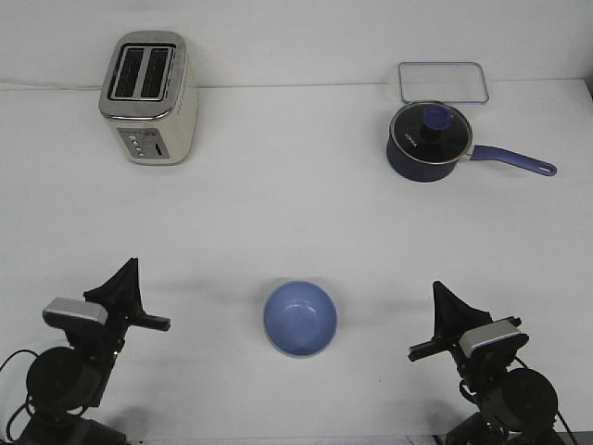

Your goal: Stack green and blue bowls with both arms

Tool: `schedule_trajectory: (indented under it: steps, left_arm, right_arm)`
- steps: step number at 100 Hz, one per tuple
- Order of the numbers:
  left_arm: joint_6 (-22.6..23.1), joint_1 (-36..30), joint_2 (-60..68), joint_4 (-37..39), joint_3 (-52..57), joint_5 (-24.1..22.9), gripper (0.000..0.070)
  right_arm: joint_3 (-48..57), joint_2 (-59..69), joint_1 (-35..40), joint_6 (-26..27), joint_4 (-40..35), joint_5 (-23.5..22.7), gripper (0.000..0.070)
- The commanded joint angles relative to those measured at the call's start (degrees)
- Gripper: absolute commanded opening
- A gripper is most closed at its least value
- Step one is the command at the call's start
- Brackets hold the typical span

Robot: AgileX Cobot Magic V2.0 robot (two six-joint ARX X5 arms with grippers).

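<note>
This looks like a robot test room, set up to play at being a kitchen. Everything sits on a big plain white table (296, 222) with a bare white wall behind it, not on a real kitchen counter. The kitchen things include a shiny silver and cream two-slot toaster (148, 97), a dark blue saucepan with a glass lid and purple handle (431, 141), and a clear flat lid with a blue rim (443, 82). Two black robot arms, the left one (88, 348) and the right one (486, 357), with loose wires, stand at the near edge.
</note>
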Motion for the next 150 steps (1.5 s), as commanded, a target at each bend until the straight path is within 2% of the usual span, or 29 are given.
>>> schedule_trajectory:
  steps: [1, 79, 91, 96, 106, 111, 136, 150]
  left_arm:
    - [-0.39, 0.35, -2.93, 2.95, -2.47, -0.24, 0.0011]
    - [-0.57, 0.94, -5.84, 1.66, -3.08, -0.24, 0.0013]
    - [-0.52, 3.52, -6.8, 1.75, -4.28, -0.24, 0.0014]
    - [-1.86, 6.12, -7.78, 1.86, -5.73, 1.55, 0.0014]
    - [-2.08, 11.96, -10.49, 1.95, -9.84, 11.82, 0.0013]
    - [-2.1, 14.34, -12.17, 1.97, -12.11, 14.36, 0.0013]
    - [-2.27, 18.6, -21.27, 2.03, -20.79, 14.88, 0.0013]
    - [-2.69, 18.58, -21.09, 6.29, -24.48, 14.91, 0.0014]
  right_arm:
    - [0.44, 0.24, 0.37, -1.9, 1.88, 0.26, 0.0]
    - [0.63, 0.55, 0.37, -1.88, 3.15, 0.2, 0.0]
    - [0.63, 0.55, 0.37, -1.88, 3.15, 0.17, 0.0]
    - [0.63, 0.55, 0.37, -1.88, 3.15, 0.17, 0.0]
    - [0.63, 0.55, 0.37, -1.88, 3.17, 0.2, 0.0]
    - [0.63, 0.55, 0.37, -1.88, 3.15, 0.17, 0.0]
    - [0.63, 0.55, 0.37, -1.9, 3.17, 0.17, 0.0]
    - [0.63, 0.55, 0.37, -1.88, 3.21, 0.2, 0.0]
